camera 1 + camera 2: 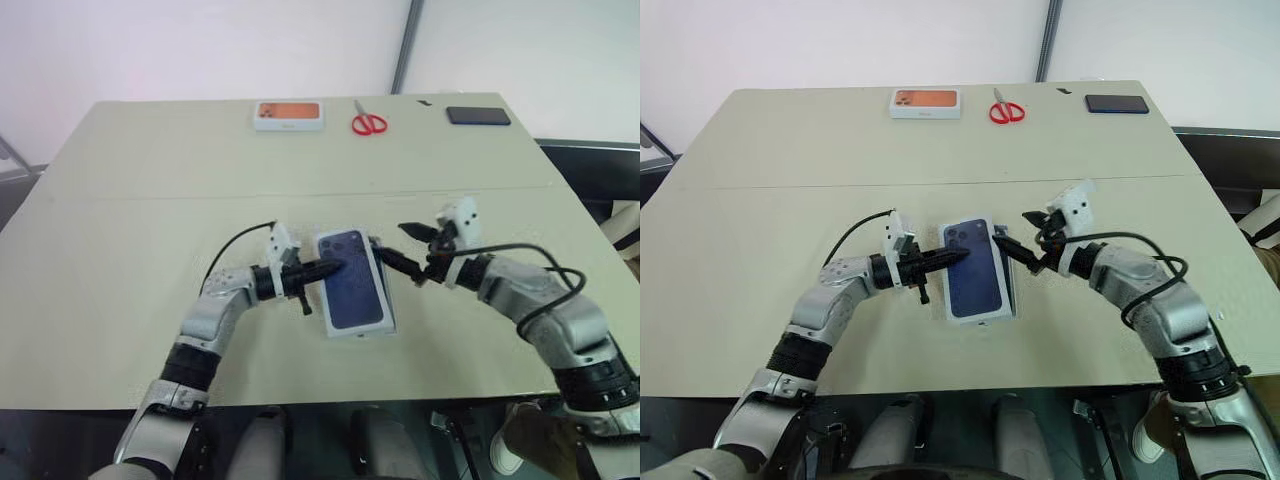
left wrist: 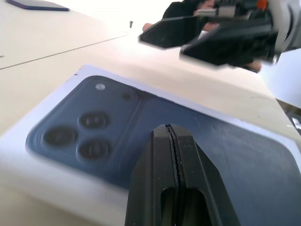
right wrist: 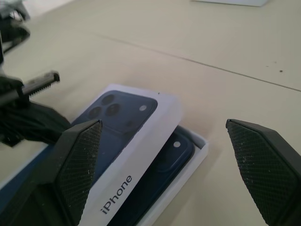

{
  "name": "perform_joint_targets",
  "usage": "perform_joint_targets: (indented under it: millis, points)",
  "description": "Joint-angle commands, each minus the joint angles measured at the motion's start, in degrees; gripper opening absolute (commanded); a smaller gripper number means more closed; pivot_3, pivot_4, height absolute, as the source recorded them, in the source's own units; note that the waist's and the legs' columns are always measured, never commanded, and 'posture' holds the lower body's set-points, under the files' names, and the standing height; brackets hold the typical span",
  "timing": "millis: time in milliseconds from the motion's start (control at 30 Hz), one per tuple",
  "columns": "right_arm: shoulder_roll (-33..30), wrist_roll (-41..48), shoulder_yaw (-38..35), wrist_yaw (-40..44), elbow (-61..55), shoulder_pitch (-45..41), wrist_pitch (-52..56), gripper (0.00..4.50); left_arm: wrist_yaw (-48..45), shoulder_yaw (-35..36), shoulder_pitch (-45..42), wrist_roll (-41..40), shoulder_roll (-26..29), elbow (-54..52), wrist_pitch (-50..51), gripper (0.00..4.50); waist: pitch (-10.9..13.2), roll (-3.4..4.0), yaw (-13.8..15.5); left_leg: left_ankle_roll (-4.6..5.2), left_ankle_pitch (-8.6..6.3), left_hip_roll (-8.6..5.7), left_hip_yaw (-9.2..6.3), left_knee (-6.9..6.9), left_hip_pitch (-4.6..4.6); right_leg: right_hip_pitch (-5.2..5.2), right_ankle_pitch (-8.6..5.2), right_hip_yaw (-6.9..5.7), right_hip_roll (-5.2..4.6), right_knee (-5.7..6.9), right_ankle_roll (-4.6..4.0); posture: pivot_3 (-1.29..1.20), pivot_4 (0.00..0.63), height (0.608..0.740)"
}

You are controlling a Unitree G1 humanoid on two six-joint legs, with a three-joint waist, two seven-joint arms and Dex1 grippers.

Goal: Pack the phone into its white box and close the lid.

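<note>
Right wrist view shows the lid (image 3: pixel 124 141) lying askew over the white box (image 3: pixel 186 176), the phone (image 3: pixel 171 157) inside. Left gripper (image 1: pixel 335 266), pinched shut and empty, presses it; the right gripper (image 1: pixel 412 252) gapes empty. Square the lid first, then push down evenly.

Beige table (image 1: pixel 120 230), white box (image 3: pixel 200 149), orange-pictured box (image 1: pixel 288 116), red scissors (image 1: pixel 368 122), black phone (image 1: pixel 478 115)
</note>
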Motion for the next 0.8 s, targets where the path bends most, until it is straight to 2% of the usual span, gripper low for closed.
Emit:
perform_joint_targets:
  millis: [33,133,367,533,800]
  points:
    - [0.2,-6.9,0.6,3.1,-0.3,-0.1,-5.2,4.41,-0.7,2.1,0.9,-0.4,2.7,-2.3,-0.2,0.00,0.0,0.00,0.1,0.00,0.00,0.00,-0.01,0.00,0.00,0.00,0.00,0.00,0.00,0.00,0.00,0.00,0.150,0.740]
    - [0.6,-11.8,0.0,3.8,2.8,-0.6,-8.5,3.57,-0.8,4.0,3.0,-1.4,5.9,-4.5,0.7,0.00,0.0,0.00,0.1,0.00,0.00,0.00,-0.02,0.00,0.01,0.00,0.00,0.00,-0.01,0.00,0.00,0.00,0.150,0.740]
    - [1.2,-18.1,-0.5,6.6,5.9,-0.3,-13.0,0.06,-1.1,5.5,7.0,-1.7,10.6,-7.4,2.9,0.00,0.0,0.02,0.3,-0.01,0.00,0.00,-0.03,0.00,0.01,0.02,0.00,0.01,-0.10,-0.01,-0.01,0.00,0.150,0.740]
    - [0.9,-21.5,1.2,10.0,5.2,0.2,-13.9,0.06,-0.4,4.1,5.4,-1.7,9.7,-5.9,7.0,0.00,0.0,0.02,0.3,-0.01,0.00,-0.01,-0.04,0.01,0.01,0.03,0.00,0.00,-0.10,-0.01,-0.01,0.00,0.150,0.740]
    - [1.7,-21.8,-0.4,12.3,4.2,-0.4,-12.2,0.06,-1.1,-0.4,0.8,0.1,7.8,-2.5,12.9,0.00,0.0,0.02,0.1,-0.01,0.00,-0.03,-0.04,0.02,0.01,0.03,0.00,-0.01,-0.07,0.01,-0.01,0.00,0.150,0.740]
